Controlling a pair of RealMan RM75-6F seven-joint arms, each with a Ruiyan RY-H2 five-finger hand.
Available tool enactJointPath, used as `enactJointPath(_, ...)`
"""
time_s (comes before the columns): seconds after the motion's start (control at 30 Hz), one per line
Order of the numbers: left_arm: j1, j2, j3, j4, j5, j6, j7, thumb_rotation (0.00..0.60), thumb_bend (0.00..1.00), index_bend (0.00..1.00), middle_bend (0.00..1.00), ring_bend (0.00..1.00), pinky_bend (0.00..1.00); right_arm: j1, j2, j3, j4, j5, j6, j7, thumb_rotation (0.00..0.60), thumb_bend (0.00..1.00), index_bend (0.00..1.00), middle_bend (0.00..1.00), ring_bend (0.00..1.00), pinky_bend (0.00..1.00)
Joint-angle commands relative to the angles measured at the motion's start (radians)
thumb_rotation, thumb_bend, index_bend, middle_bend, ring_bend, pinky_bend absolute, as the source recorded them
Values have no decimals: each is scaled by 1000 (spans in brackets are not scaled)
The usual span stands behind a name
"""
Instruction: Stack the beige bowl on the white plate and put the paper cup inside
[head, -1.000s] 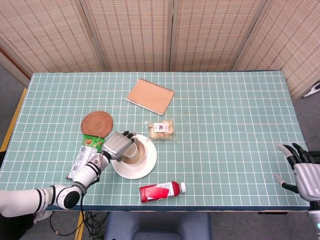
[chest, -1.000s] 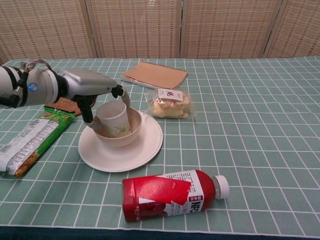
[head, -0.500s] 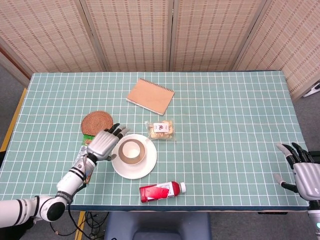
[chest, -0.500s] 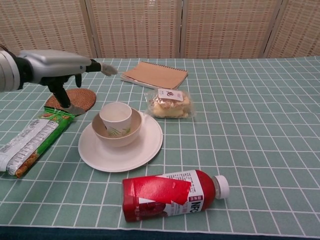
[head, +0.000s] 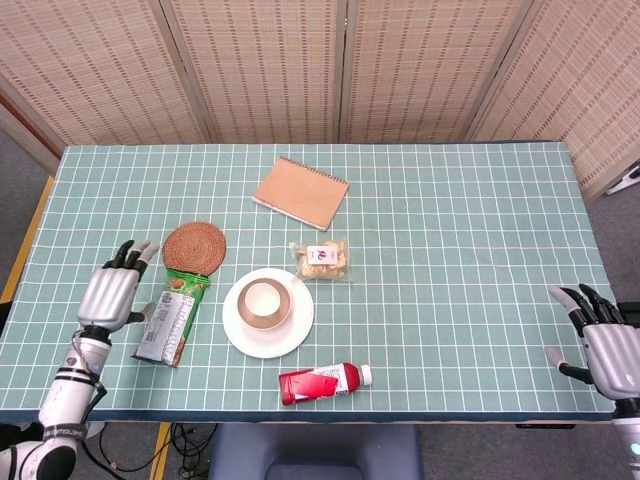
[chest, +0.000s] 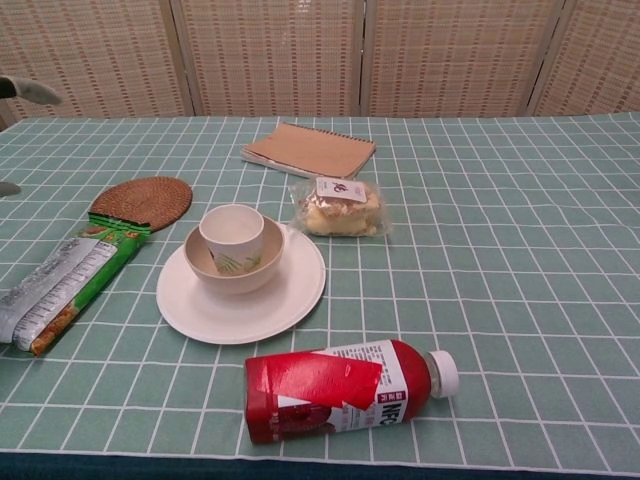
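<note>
The left hand (head: 108, 296) hovers empty with fingers spread, near the worktop's (head: 460, 250) left edge. The right hand (head: 607, 350), fingers also apart and empty, sits at its front right corner.

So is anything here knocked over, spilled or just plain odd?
Only the red bottle: it lies on its side near the table's front edge, cap on, with no spill visible. The paper cup stands upright in the beige bowl on the white plate, and nothing looks damaged.
</note>
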Motion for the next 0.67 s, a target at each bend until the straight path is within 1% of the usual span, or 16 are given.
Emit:
enactJointPath(0.03,90,0,31,1,55,93,-39,600,246,81,0,30,293,5,4,-2,-4,-10,-5,17,600,239,124,153,43,140)
enactJointPath(0.13,159,-13,49,11,99,167,-53,600,246,73,0,30,290,6,4,-2,-6,-10,-4,14,600,240,124,153,43,140)
enactJointPath(0.27,229,-22,70,14,148,237,-54,600,246,64,0,29,280,7,5,-3,-8,-10,-6,8,600,240,124,153,43,140)
enactJointPath(0.43,291,-12,91,-4,202,279,-53,600,245,60,0,28,277,7,3,-3,-9,-9,-5,3,600,240,124,153,44,140)
enactJointPath(0.67,352,-16,96,-29,284,325,-18,600,245,67,0,24,277,1,-4,-5,-3,-11,5,7,600,239,124,153,43,140)
